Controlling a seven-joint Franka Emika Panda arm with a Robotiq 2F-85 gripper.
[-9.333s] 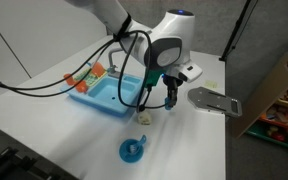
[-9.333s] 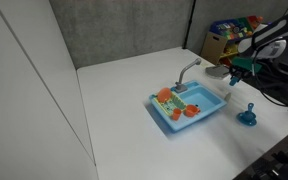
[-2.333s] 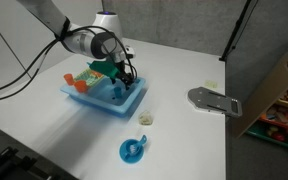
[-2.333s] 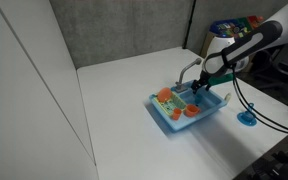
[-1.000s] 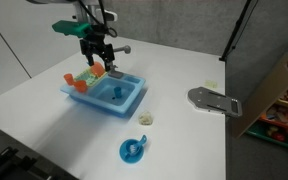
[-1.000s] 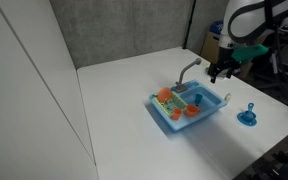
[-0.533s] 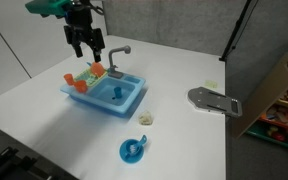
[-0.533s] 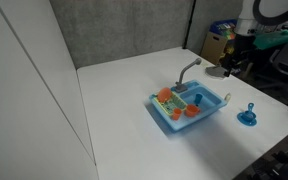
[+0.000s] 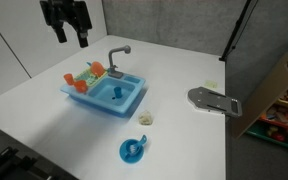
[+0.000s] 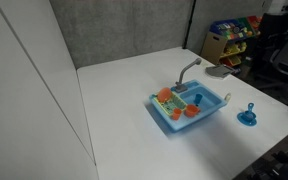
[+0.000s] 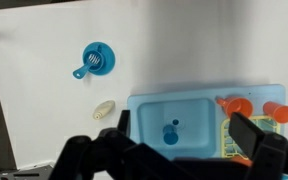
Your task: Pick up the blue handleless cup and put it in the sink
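Over the last second the gripper (image 9: 70, 38) has lifted off the sink (image 9: 99, 104) and climbed to the far left, and it now hangs high above the table, well apart from everything on it. Its jaws stand open with nothing between them. The wrist view, looking straight down, shows both dark fingers (image 11: 252, 135) spread wide over the basin. That points to the release being done, and the task looks complete, with only the retreat left. Just right of the gripper and below it, the sink's side rack (image 9: 89, 75) holds orange and green toy dishes. The grey faucet (image 9: 119, 52) rises at the far edge. The blue handleless cup (image 9: 116, 92) is in the basin, near its middle. It shows as a small ring from above and seems upright, though it is too small to tell for sure. The basin holds nothing else that shows. Nearer and to the right, the larger blue cup on its saucer (image 9: 132, 150) sits alone on the table. The small cream lump (image 9: 145, 118) lies between it and the sink. A flat grey object (image 9: 214, 100) lies at the far right.
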